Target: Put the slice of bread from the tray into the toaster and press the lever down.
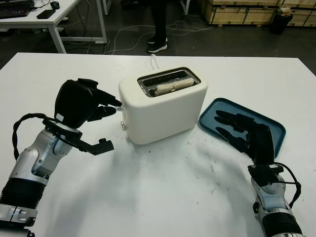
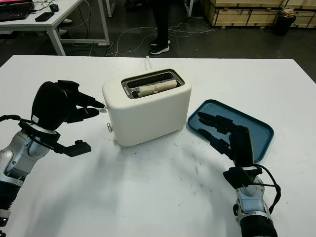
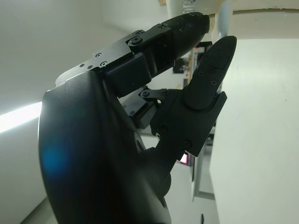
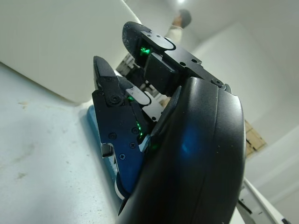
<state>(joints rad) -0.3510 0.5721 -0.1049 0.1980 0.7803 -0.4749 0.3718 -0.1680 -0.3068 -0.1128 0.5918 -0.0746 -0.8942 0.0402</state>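
1. Left hand [image 1: 101, 109] is seen raised off the worktop [image 1: 163, 197], just beside the left end of the toaster [image 1: 163, 111]. Its fingers [image 1: 109, 102] are directed at that end wall, where a white tab at the fingertips is taken to be the lever. The placement is judged to be a line-up for the press. Nothing is held; the hand is empty and mostly closed. Whether a fingertip touches the toaster wall cannot be told.

2. The lever is noted at the fingertips, so it is judged reached but not yet pushed down.

3. The toaster is set near the middle of the worktop, turned at an angle, slots upward. The slice of bread [image 1: 173, 87] is seen lodged in the nearer slot, its top edge showing at the slot mouth. The loading step is therefore judged done; the press is what remains.

4. The tray [image 1: 219, 106] lies flat to the right of the toaster, just beside its right end. No bread is seen on it.

5. Right hand [image 1: 239, 131] is held over the tray with nothing grasped, released. It is not in contact with the tray. It is judged idle.
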